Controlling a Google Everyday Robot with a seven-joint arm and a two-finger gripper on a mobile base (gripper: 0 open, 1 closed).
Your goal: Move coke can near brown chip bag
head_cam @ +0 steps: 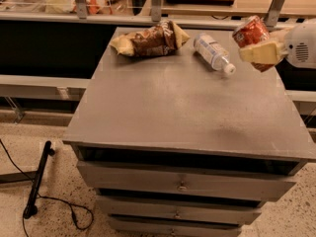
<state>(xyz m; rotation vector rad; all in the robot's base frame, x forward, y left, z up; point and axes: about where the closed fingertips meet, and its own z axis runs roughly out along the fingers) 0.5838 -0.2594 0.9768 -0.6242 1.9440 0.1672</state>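
The coke can point(250, 34) is red with white lettering and hangs tilted in the air above the cabinet's back right corner. My gripper point(260, 52) is shut on it, its pale fingers across the can's lower half, with the white arm reaching in from the right edge. The brown chip bag point(150, 38) lies wrinkled at the back left of the grey cabinet top point(182, 107), well to the left of the can.
A clear plastic water bottle point(213, 54) with a white cap lies on its side between the bag and the can. Metal rails and a shelf run behind the cabinet. Drawers face the front. A black cable and stand lie on the floor at left.
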